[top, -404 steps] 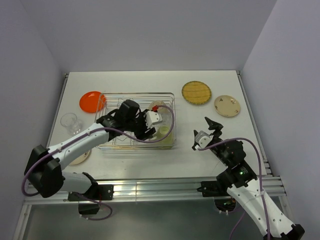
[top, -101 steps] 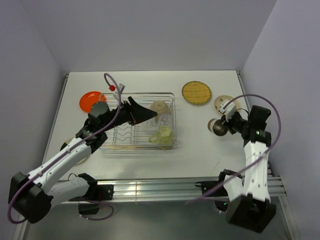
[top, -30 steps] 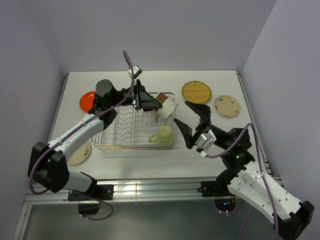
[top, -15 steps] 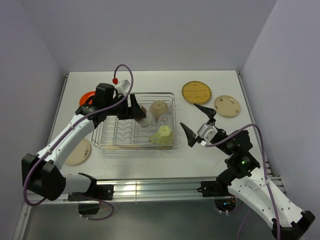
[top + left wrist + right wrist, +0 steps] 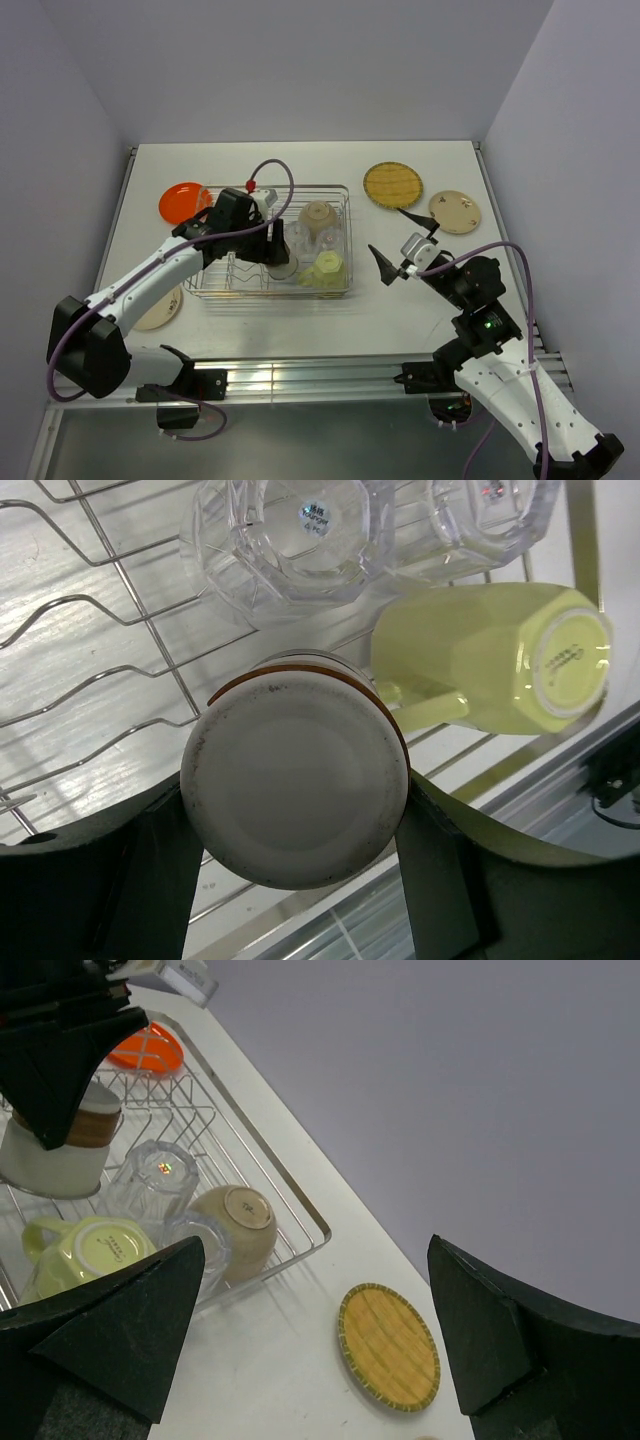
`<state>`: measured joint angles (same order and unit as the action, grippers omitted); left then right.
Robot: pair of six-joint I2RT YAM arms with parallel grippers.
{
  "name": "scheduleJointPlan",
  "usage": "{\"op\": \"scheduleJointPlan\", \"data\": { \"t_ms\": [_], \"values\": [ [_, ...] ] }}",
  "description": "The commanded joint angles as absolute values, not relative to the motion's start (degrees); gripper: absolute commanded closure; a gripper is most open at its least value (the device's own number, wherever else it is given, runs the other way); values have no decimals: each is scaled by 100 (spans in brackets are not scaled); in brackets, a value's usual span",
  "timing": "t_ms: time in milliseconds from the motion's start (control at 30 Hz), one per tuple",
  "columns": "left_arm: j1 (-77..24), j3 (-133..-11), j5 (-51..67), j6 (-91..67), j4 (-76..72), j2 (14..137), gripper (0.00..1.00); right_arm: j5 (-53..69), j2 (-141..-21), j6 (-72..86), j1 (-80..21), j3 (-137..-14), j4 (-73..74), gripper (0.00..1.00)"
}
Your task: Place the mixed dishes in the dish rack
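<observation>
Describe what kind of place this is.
Likely a robot test cell: bare lavender walls enclose a white table, where the left end effector holds a brown-banded white cup in a silver wire dish rack.

Bright, even overhead light; the white table (image 5: 300, 165) carries only faint, soft shadows. In the left wrist view glare glints on the clear cup (image 5: 290, 540) and the near jaws blur into dark masses. Right wrist jaws are likewise soft-edged black silhouettes

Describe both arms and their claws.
The left arm and right arm are white shells with black joints. The left claw and right claw have black, wedge-shaped fingers. A purple cable loops along each arm, with a red tag on the left.
</observation>
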<state>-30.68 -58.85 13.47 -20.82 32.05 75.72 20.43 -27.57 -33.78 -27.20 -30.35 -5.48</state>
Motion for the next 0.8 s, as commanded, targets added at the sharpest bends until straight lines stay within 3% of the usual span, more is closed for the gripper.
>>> {"op": "scheduleJointPlan", "data": {
  "t_ms": [0,233,533,700,767],
  "values": [
    [-3216,-5836,985,-1899,2848,7707,93,2030,-2777,-3190,-2672,-3032,-650,0],
    [-3542,-5845,361,-1819,2602,7919,92,2048,-2786,-3182,-2663,-3041,-633,0],
    [-3867,-5748,62,-1828,2382,8182,82,2039,-2751,-3182,-2654,-3032,-589,0],
    [-3981,-5757,35,-1846,2320,8253,74,2030,-2733,-3164,-2654,-3006,-580,0],
    [-4016,-5757,35,-1881,2312,8236,64,2030,-2733,-3155,-2654,-2988,-580,0]
  ]
}}
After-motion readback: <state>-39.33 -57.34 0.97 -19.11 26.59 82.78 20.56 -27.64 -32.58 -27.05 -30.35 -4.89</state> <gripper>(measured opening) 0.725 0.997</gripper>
